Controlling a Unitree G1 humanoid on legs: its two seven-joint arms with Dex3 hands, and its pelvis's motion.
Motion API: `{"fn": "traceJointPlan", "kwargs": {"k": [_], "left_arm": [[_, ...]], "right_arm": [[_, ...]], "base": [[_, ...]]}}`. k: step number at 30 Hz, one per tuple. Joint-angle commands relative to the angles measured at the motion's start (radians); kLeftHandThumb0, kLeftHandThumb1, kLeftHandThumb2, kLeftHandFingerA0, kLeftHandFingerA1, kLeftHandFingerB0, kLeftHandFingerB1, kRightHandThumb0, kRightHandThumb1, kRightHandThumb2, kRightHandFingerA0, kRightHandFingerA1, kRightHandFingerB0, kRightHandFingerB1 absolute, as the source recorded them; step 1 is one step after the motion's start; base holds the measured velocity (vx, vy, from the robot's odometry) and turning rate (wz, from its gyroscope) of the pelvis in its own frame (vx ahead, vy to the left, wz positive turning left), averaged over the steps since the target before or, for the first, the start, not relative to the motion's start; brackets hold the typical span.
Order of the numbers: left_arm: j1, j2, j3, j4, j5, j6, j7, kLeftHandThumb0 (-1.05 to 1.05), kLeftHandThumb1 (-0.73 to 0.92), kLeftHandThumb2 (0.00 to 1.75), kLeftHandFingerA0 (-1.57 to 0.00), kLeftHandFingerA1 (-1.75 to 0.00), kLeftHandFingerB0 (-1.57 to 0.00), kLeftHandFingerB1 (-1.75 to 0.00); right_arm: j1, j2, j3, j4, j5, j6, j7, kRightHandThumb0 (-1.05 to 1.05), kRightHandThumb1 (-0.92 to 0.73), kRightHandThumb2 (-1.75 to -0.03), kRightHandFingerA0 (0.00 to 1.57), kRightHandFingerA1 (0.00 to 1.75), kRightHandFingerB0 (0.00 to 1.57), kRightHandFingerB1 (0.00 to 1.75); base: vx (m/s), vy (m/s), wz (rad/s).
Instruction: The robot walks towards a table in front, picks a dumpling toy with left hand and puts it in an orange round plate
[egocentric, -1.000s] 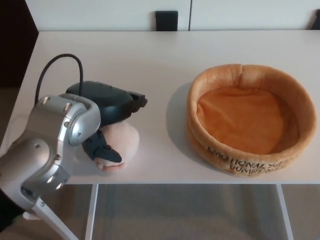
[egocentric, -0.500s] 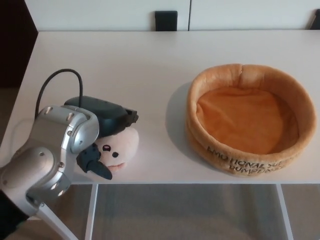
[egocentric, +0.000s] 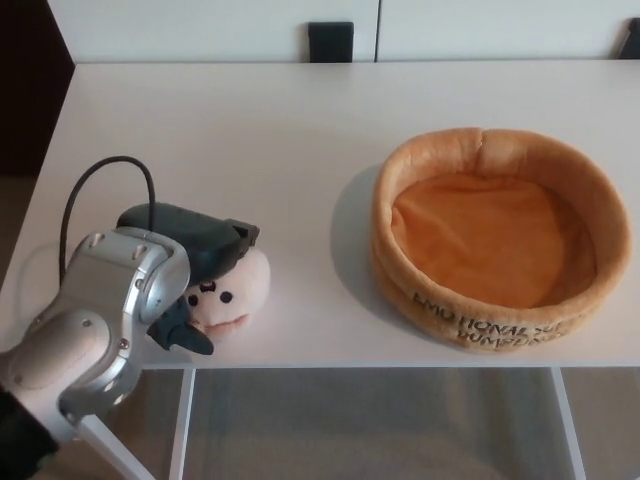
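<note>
Head view: left hand around dumpling toy

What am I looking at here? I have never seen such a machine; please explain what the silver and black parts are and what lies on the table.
The picture comes from a camera on a humanoid robot's head, looking down at a white table. The silver, jointed part at the lower left is the robot's own left arm; the black piece at its end is its left hand, a thumb and two thick fingers. That hand is closed around a small cream plush dumpling toy with a little face, near the table's front edge. To the right lies a round, soft orange plate with a raised rim; it is empty and apart from the toy. The robot's right hand does not appear in the picture.
</note>
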Motion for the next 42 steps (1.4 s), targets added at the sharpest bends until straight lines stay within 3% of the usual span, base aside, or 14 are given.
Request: {"fn": "traceJointPlan", "kwargs": {"k": [1,2,3,4,5,6,8,9,19,24,29,30,31,42], "left_arm": [[0.069,-0.006,0.008,0.043,0.060,-0.066,0.165,-0.46,0.33,0.65,-0.11,-0.41,0.00,-0.18],[0.072,-0.008,0.009,0.045,0.061,-0.070,0.172,-0.46,0.33,0.65,-0.11,-0.41,0.00,-0.18],[0.099,-0.016,0.024,0.066,0.040,-0.109,0.250,-0.29,0.50,0.57,-0.67,-0.86,-0.10,-0.31],[0.111,-0.016,0.023,0.089,0.038,-0.142,0.306,-0.16,0.43,0.89,-0.77,-1.04,-0.14,-0.48],[0.118,-0.016,0.022,0.106,0.038,-0.165,0.344,-0.16,0.43,0.89,-0.77,-1.04,-0.14,-0.48],[0.126,-0.019,0.019,0.139,0.043,-0.196,0.407,-0.24,0.61,0.59,-0.69,-1.30,-0.53,-0.37],[0.130,-0.025,0.019,0.164,0.046,-0.214,0.454,-0.24,0.61,0.59,-0.69,-1.30,-0.53,-0.37],[0.140,-0.035,0.025,0.193,0.034,-0.237,0.506,-0.34,0.60,0.59,-0.72,-1.33,-0.78,-0.49],[0.157,-0.065,0.058,0.270,-0.003,-0.328,0.665,-0.38,0.72,0.62,-0.76,-1.25,-0.75,-0.50],[0.184,-0.139,0.155,0.287,-0.097,-0.359,0.763,-0.35,0.71,0.61,-0.86,-1.20,-0.76,-0.51],[0.201,-0.200,0.267,0.268,-0.214,-0.379,0.734,-0.24,0.70,0.60,-0.86,-0.94,-0.80,-0.54],[0.202,-0.210,0.287,0.267,-0.236,-0.382,0.722,-0.24,0.70,0.60,-0.86,-0.94,-0.80,-0.54],[0.202,-0.233,0.329,0.263,-0.289,-0.390,0.693,-0.19,0.78,0.63,-0.88,-1.16,-0.84,-0.60],[0.127,-0.368,0.548,0.067,-0.474,-0.222,0.540,-0.13,0.77,0.63,-0.99,-1.19,-0.90,-0.66]], "right_arm": [[-0.007,-0.008,-0.004,0.002,-0.001,0.001,-0.007,-0.19,-0.55,-0.56,0.87,0.83,0.47,0.37],[-0.006,-0.008,-0.004,0.002,-0.001,0.000,-0.006,-0.19,-0.55,-0.56,0.87,0.83,0.47,0.37],[-0.003,-0.007,-0.005,0.002,-0.002,-0.004,-0.007,-0.20,-0.55,-0.56,0.85,0.91,0.47,0.37],[-0.003,-0.006,-0.008,0.002,0.002,-0.006,-0.004,-0.19,-0.53,-0.56,0.87,0.86,0.46,0.37],[-0.002,-0.006,-0.011,0.002,0.005,-0.007,-0.002,-0.19,-0.53,-0.56,0.87,0.86,0.46,0.37],[-0.003,-0.006,-0.014,0.002,0.008,-0.008,0.001,-0.18,-0.51,-0.55,0.87,0.98,0.46,0.37],[-0.005,-0.007,-0.014,0.002,0.008,-0.008,0.002,-0.18,-0.51,-0.55,0.87,0.98,0.46,0.37],[-0.007,-0.006,-0.017,0.003,0.010,-0.003,0.001,-0.24,-0.45,-0.62,0.86,1.15,0.44,0.42],[-0.027,-0.012,-0.017,0.000,0.010,0.011,0.001,-0.20,-0.51,-0.55,0.86,1.21,0.48,0.37],[-0.037,-0.016,0.004,-0.002,-0.016,-0.002,-0.020,-0.22,-0.52,-0.56,0.88,1.01,0.45,0.36],[-0.051,-0.017,0.022,-0.006,-0.027,0.017,-0.027,-0.30,-0.46,-0.68,0.92,1.03,0.42,0.44],[-0.054,-0.017,0.021,-0.006,-0.025,0.020,-0.026,-0.30,-0.46,-0.68,0.92,1.03,0.42,0.44],[-0.059,-0.017,0.023,-0.008,-0.025,0.023,-0.025,-0.22,-0.54,-0.57,0.90,1.18,0.47,0.36],[-0.058,-0.026,0.048,-0.014,-0.049,0.024,-0.023,-0.24,-0.56,-0.57,0.90,1.18,0.46,0.36]], "base": [[0.00,0.000,0.00],[0.00,0.000,0.00],[0.00,0.000,0.00],[0.00,0.000,0.00],[0.00,0.000,0.00],[0.00,0.000,0.00],[0.00,0.000,0.00],[0.00,0.000,0.00],[0.00,0.000,0.00],[0.00,0.000,0.00],[0.00,0.000,0.00],[0.00,0.000,0.00],[0.00,0.000,0.00],[0.00,0.000,0.00]]}}
